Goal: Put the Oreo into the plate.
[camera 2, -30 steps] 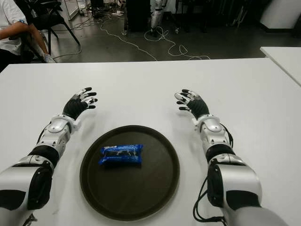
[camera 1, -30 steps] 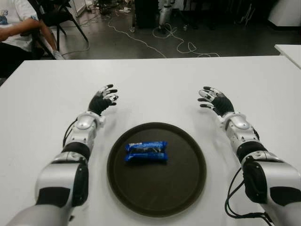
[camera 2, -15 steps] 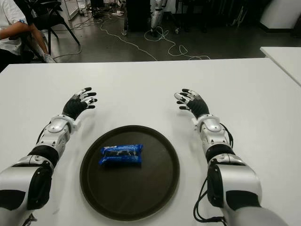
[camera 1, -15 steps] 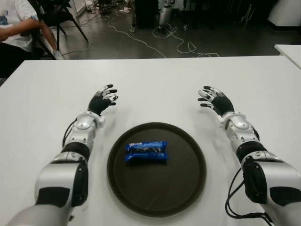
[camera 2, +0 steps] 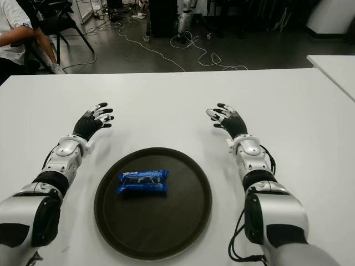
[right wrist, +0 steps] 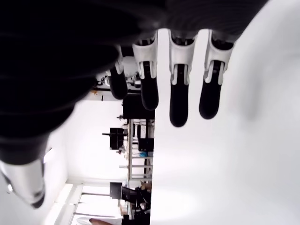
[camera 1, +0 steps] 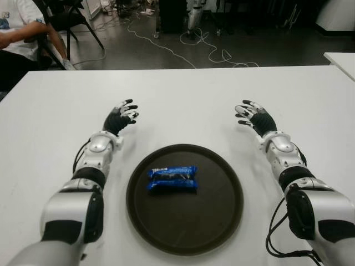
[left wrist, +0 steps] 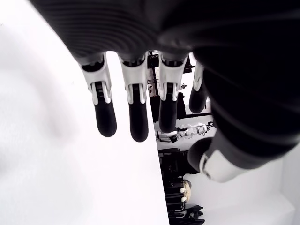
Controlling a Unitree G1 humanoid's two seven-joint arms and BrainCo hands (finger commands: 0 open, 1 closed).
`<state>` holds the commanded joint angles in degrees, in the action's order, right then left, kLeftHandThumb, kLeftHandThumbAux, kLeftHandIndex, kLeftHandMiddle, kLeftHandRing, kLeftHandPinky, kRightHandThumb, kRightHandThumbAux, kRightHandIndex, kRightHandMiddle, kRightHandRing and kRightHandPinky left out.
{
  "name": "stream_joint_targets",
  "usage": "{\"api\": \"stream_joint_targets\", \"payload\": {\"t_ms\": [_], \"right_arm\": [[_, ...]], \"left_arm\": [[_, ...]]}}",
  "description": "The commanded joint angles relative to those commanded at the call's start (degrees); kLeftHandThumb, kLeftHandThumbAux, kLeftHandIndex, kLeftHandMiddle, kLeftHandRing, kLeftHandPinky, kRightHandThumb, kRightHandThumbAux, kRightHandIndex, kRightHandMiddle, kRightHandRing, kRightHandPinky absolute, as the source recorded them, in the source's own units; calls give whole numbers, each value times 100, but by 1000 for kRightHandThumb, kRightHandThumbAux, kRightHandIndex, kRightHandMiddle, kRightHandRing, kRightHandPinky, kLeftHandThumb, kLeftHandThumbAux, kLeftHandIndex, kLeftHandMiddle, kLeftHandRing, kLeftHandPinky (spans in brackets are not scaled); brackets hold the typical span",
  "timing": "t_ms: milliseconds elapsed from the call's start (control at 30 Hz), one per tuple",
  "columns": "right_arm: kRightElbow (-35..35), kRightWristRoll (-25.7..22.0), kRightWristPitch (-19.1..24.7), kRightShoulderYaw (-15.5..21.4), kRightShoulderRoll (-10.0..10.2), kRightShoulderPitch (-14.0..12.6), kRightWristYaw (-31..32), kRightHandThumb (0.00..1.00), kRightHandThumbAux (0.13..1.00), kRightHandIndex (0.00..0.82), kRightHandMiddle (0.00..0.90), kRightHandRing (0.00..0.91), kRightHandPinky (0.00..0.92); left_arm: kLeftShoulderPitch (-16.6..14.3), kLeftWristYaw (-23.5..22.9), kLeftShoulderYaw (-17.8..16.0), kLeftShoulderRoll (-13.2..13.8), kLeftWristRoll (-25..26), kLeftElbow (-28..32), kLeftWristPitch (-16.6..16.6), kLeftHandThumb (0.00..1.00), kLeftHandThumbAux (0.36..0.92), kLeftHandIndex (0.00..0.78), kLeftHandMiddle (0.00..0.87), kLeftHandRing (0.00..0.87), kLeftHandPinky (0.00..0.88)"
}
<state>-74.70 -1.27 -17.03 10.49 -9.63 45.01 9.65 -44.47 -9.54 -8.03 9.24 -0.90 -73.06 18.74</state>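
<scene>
The Oreo (camera 1: 172, 179) is a blue foil-wrapped pack lying flat inside the plate (camera 1: 222, 221), a little to the robot's left of the plate's middle and toward its far half. As things lie, the task looks already met: the pack rests wholly on the dark surface, clear of the raised rim.

By its look, the pack is probably light, with a thin, glossy wrapper that would crinkle and could slide under smooth fingertips. The biscuits inside are brittle, so a hard squeeze would likely crack them. If it ever needed moving, the safest hold would be a gentle pinch across its short width near the middle, thumb on one long edge and fingers on the other, not at the crimped ends, which would fold.

Its long axis runs across the robot's view, from the robot's left to its right, almost parallel to the near table edge. The two ends look alike from here, and the printing is too small to say which end is the pack's top.

The left hand (camera 1: 121, 116) hovers beyond the plate on its left side, fingers (left wrist: 133, 110) spread and holding nothing. The right hand (camera 1: 255, 117) shows beyond the plate on its right, fingers (right wrist: 178, 96) likewise extended and empty. Both are well apart from the pack, over the white table (camera 1: 183, 94).
</scene>
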Motion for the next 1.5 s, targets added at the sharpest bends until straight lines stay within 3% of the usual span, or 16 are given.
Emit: {"api": "stream_joint_targets", "payload": {"t_ms": [800, 1500], "right_arm": [[-18, -10, 8, 56, 21, 13, -98, 0, 603, 153, 219, 220, 235], [-25, 48, 18, 43, -141, 43, -211, 0, 608, 191, 286, 309, 333]], "left_arm": [[-19, 43, 27, 14, -32, -3, -46, 55, 680, 123, 200, 214, 249], [11, 15, 30, -6, -34, -5, 53, 40, 693, 116, 197, 215, 245]]}}
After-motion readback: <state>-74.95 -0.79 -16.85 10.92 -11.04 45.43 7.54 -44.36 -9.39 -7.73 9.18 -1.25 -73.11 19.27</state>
